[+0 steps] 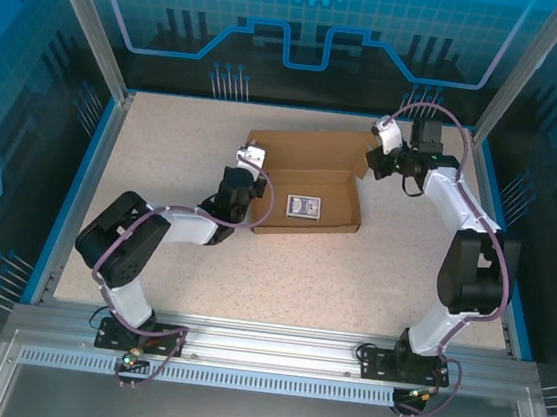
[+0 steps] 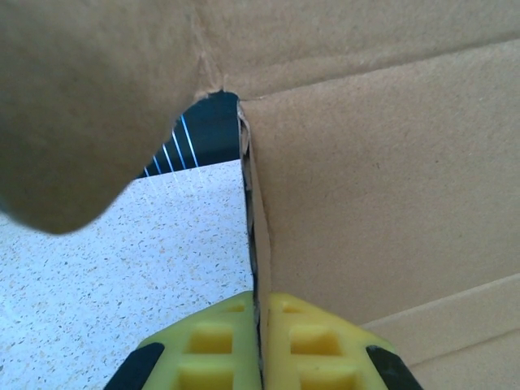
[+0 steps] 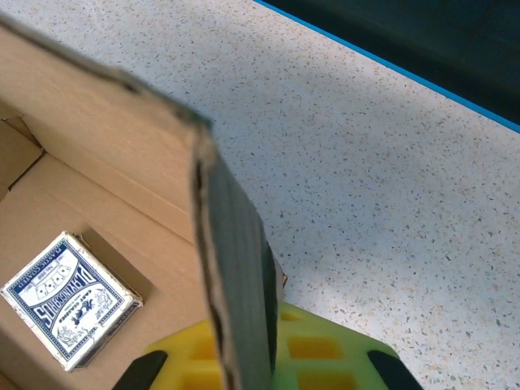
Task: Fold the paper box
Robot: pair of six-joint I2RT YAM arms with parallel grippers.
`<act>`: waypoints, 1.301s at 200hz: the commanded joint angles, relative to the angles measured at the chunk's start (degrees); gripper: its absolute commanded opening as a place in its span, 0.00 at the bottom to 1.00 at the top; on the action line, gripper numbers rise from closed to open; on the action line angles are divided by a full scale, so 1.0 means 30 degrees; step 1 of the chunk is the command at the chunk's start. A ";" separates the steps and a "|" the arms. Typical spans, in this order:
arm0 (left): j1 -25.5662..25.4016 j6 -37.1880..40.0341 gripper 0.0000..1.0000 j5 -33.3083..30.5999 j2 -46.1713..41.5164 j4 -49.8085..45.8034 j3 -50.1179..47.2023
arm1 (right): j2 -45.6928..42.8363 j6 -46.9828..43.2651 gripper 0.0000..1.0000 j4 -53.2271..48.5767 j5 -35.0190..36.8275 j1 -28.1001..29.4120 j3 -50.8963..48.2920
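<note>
Both ends of the paper box (image 1: pixel 313 167) gripped.
My left claw (image 2: pixel 260 329) pinches its left side, my right claw (image 3: pixel 244 353) the right; card pack (image 3: pixel 69 296) inside.

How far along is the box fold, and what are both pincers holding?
Done: the paper box has its front and side walls standing, with a card pack inside. In hand: the left pincer is shut on the lid's left flap, the right pincer on the right flap. Left: the lid panel lies open behind, not yet closed.
</note>
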 commanded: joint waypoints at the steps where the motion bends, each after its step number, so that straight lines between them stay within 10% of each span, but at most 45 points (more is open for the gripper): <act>1: -0.0065 -0.0291 0.06 0.0362 -0.1036 -0.0724 -0.0074 | -0.0592 -0.0102 0.02 0.0244 0.0311 0.0244 -0.0378; 71: 0.0580 -0.2085 0.41 0.2799 -0.3983 -0.7680 0.0772 | -0.1374 0.0159 0.00 0.1372 0.0890 0.0341 -0.1195; 150: 0.3787 -0.1938 0.75 1.0511 -0.6004 -1.5648 0.3887 | -0.1296 0.0209 0.00 0.1363 0.1112 0.0362 -0.0978; 185: 0.4648 -0.0987 0.74 1.1971 -0.4606 -1.7818 0.6123 | -0.1140 0.0267 0.00 0.1353 0.1101 0.0375 -0.0959; 260: 0.4915 0.0194 0.32 1.3494 -0.2303 -1.9386 0.8700 | -0.1272 0.0382 0.00 0.1207 0.1420 0.0384 -0.0868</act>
